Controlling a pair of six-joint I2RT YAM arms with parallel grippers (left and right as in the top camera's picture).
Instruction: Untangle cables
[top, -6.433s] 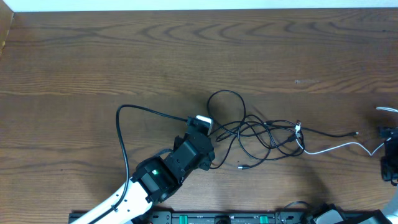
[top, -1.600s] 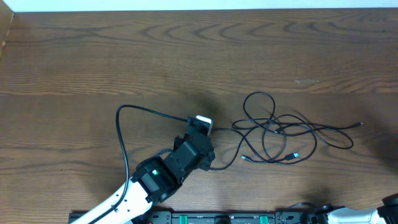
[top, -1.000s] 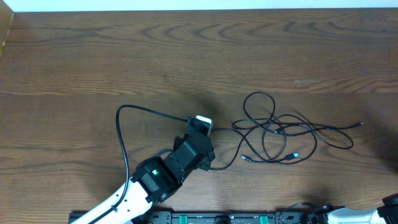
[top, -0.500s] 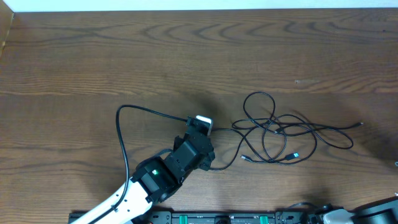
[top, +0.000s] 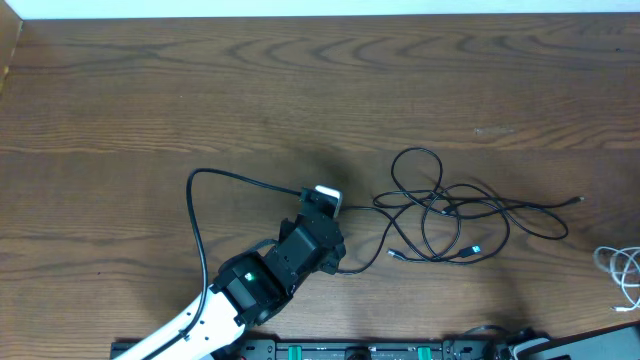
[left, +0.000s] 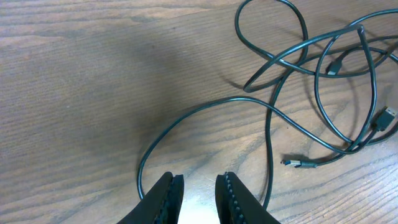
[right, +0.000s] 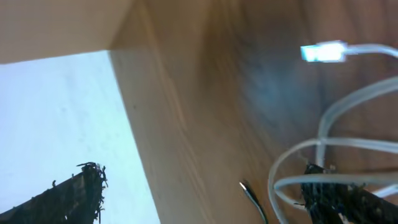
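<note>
The left gripper (left: 198, 178) sits low over the table (top: 300, 90), fingers a narrow slit apart, nothing pinched. The black cables (top: 445, 205) lie tangled mid-table, just to its right. The right gripper (right: 203, 168) gapes wide, and the white cable (top: 625, 265) loops by one finger at the table's right edge.

The white cable (top: 620, 265) runs off the overhead's right edge — rest unseen. The right wrist view blurs it.
</note>
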